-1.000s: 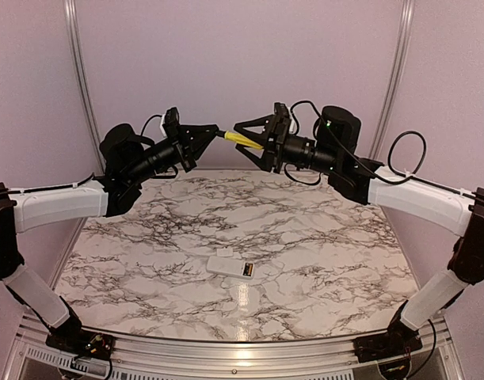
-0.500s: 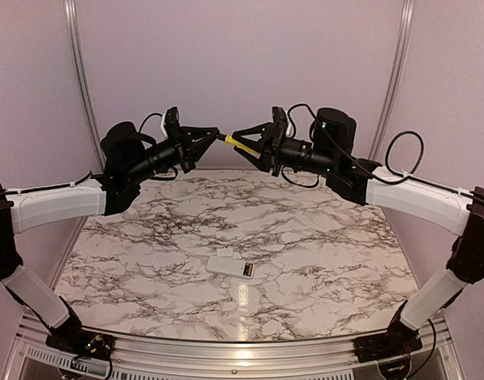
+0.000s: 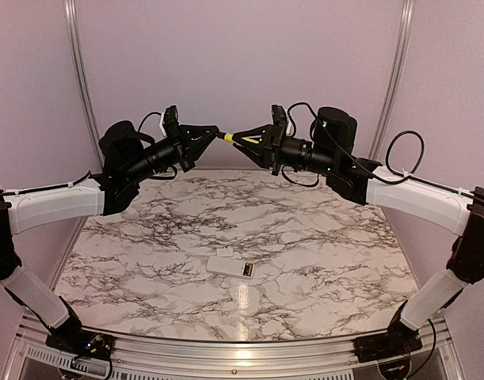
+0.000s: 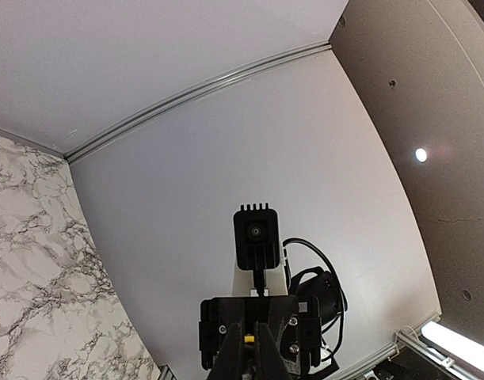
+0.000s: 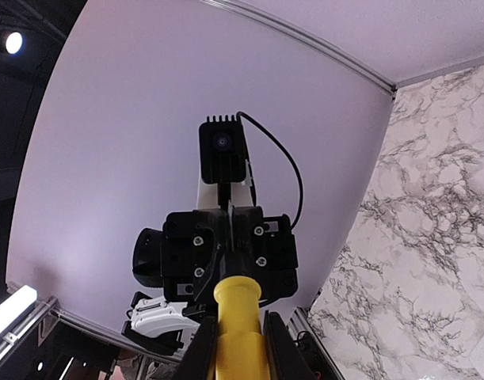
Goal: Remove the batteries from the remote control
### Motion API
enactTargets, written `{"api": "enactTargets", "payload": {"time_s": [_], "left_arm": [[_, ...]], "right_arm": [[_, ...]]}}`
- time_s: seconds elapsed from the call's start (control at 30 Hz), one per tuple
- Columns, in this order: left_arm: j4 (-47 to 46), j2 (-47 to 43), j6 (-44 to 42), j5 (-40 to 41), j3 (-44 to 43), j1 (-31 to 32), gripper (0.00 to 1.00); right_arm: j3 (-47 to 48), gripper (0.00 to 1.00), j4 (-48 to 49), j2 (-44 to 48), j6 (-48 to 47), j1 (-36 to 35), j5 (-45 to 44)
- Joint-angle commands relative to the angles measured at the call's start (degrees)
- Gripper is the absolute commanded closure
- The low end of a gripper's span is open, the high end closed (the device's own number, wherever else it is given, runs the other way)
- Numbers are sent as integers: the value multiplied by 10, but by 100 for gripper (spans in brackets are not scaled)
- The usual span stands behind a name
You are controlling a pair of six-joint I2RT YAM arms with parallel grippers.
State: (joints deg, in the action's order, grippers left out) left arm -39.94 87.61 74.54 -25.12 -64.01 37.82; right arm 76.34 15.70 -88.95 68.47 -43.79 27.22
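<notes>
The white remote control (image 3: 230, 264) lies flat on the marble table near the front centre. Its open recess faces right, and a dark, brassy battery (image 3: 247, 270) shows in it. Both arms are raised high at the back, tip to tip. My left gripper (image 3: 215, 134) is shut on the black tip of a yellow-handled tool (image 3: 235, 138). My right gripper (image 3: 249, 138) is closing on the yellow handle (image 5: 240, 317). In the left wrist view, my left gripper (image 4: 250, 352) has a yellow bit showing between its fingers. In the right wrist view, my right gripper (image 5: 240, 348) has its fingers (image 5: 206, 352) on either side of the handle.
The marble table (image 3: 146, 237) has a metal rail along its front edge (image 3: 242, 352). Pale walls with metal posts (image 3: 79, 71) close in the back and sides. Both arms hang well above the table.
My right gripper's fingers were spread wider one second ago and are now closing on the yellow handle. The right wrist has barely moved. The remote has not moved.
</notes>
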Motion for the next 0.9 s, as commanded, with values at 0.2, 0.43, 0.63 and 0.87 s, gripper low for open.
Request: {"api": "enactTargets", "payload": {"time_s": [0.2, 0.43, 0.63, 0.87], "left_arm": [[47, -6, -35, -5, -1, 3, 100], [75, -4, -51, -10, -11, 2, 100], [79, -1, -50, -9, -11, 3, 100], [82, 0, -50, -7, -4, 2, 100]], "right_arm": [[31, 82, -5, 0, -21, -13, 22], [45, 72, -30, 4, -40, -15, 24], [41, 75, -27, 11, -40, -16, 22], [42, 72, -9, 18, -37, -18, 22]]}}
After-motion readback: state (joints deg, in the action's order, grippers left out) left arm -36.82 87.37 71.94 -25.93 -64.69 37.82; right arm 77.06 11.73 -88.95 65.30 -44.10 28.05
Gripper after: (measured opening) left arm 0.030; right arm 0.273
